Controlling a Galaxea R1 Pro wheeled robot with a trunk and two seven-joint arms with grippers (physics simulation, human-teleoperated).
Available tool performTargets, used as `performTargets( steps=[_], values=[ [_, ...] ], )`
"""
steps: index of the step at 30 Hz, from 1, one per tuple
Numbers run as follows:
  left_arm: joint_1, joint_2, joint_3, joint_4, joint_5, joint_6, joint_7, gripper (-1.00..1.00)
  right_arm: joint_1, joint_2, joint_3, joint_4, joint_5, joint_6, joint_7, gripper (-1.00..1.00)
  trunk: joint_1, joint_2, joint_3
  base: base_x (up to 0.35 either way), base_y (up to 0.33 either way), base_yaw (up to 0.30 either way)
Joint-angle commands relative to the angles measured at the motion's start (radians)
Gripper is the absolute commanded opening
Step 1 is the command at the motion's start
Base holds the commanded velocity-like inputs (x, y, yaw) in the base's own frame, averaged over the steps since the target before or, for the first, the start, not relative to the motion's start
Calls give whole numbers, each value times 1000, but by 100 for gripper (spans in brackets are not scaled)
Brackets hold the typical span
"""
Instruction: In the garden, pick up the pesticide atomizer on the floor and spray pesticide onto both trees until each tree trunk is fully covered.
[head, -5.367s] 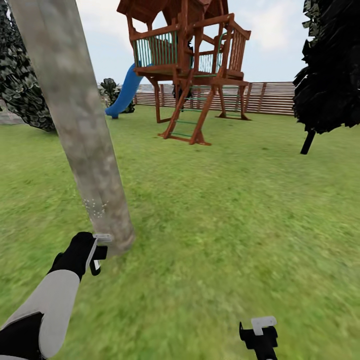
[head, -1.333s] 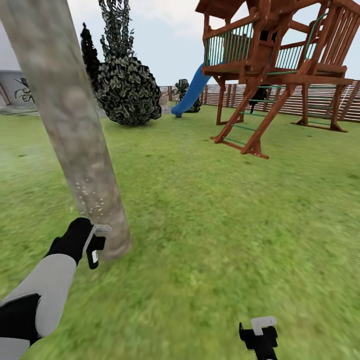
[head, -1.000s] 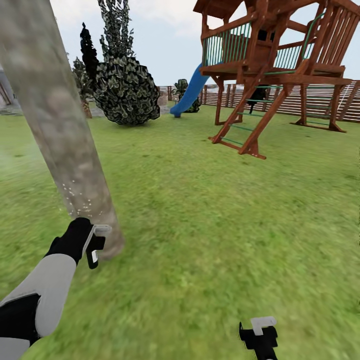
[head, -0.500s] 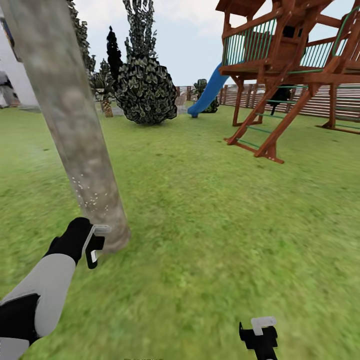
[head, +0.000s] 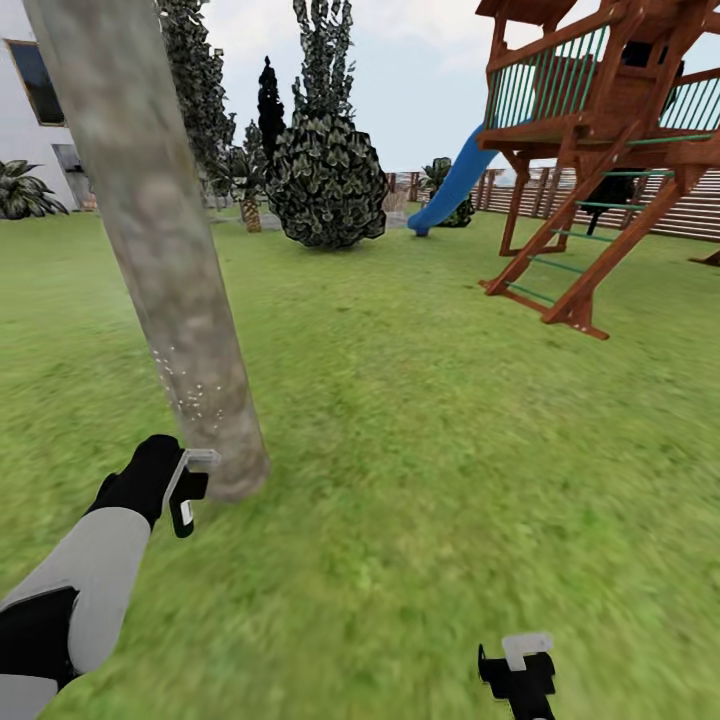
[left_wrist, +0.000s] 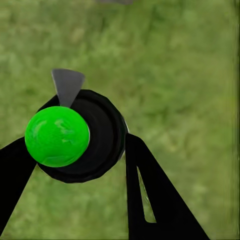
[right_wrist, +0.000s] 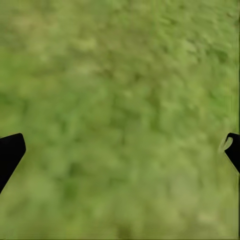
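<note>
One thick mottled grey-brown tree trunk (head: 150, 220) leans up through the left of the head view, with white specks low on its bark. My left gripper (head: 184, 490) hangs beside the trunk's foot, just above the grass. In the left wrist view that gripper (left_wrist: 80, 144) is shut on the pesticide atomizer (left_wrist: 85, 145), a round black body with a bright green ball on top and a grey wedge-shaped nozzle. My right gripper (head: 520, 668) sits low at the right over the floor (head: 430, 420) of green grass. Its fingers stand wide apart in the right wrist view (right_wrist: 120, 150), with nothing between them.
A wooden playset (head: 600, 150) with a blue slide (head: 450, 188) stands at the back right before the slatted fence (head: 690, 212). A round dark bush (head: 325, 185) and thin dark trees are at the back centre. A white house (head: 30, 90) is at the far left.
The whole picture has shifted right, so the camera has turned left; the house has come into view. Both arms keep their place in the picture, the left one still at the trunk's foot.
</note>
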Motion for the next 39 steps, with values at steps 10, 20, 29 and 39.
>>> performTargets(
  steps=[10, 20, 29, 39],
  values=[
    [-2, -5, 1, -49, -12, 7, -13, -100, -1, 0, -7, 2, 11, -3, -4, 100, 0, 0, -1, 162, -133, 133],
    [-10, -9, 2, -98, -12, 16, -13, -100, -1, 0, -7, 2, 11, -3, -4, 100, 0, 0, -1, 127, -112, 117],
    [-13, -9, 1, -98, -12, 17, -12, -100, -1, 0, -7, 2, 11, -3, -4, 100, 0, 0, -1, 152, -241, 0],
    [-13, -9, 3, -98, -12, 17, -11, -100, -1, 0, -7, 2, 12, -3, -4, 100, 0, 0, -1, 12, -273, 196]
  ],
)
